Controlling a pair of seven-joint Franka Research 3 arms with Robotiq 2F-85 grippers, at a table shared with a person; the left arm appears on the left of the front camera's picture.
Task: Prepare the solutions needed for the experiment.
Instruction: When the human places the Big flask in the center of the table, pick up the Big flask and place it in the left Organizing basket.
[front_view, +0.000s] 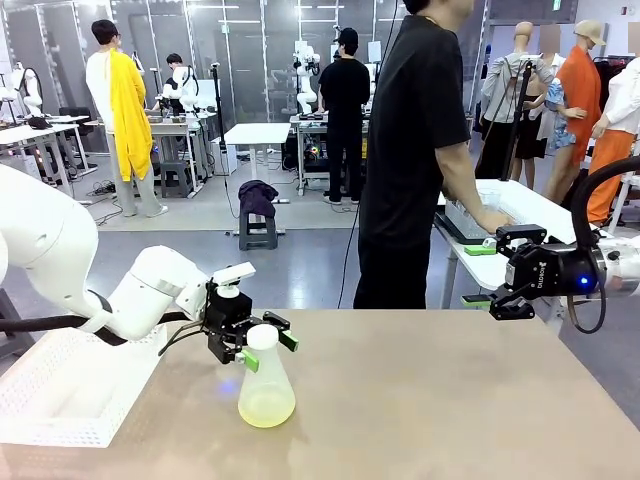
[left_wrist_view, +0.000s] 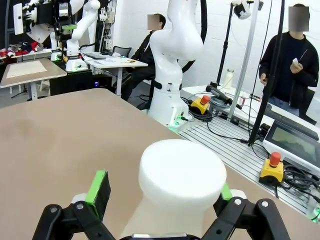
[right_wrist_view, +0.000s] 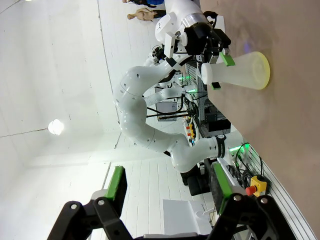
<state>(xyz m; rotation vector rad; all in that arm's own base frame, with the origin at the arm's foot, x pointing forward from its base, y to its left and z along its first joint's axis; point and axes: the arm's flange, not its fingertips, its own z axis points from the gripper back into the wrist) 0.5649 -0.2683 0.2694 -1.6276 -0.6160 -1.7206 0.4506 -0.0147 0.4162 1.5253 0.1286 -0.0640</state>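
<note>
Pale yellow solutions (front_view: 266, 408) sit low in the upright flask (front_view: 265, 385), whose neck stands between the left end effector's (front_view: 264, 346) wide-open, unclosed fingers; the right end effector (front_view: 487, 274) hovers open, empty, well apart.

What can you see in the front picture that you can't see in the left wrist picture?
The front view shows the pale yellow liquid lying shallow in the bottom of the flask. The left wrist view gives a close look down at the white cap, with a green pad standing apart from it. Both show the open left gripper around the flask's neck, the cap, and the brown table.
</note>
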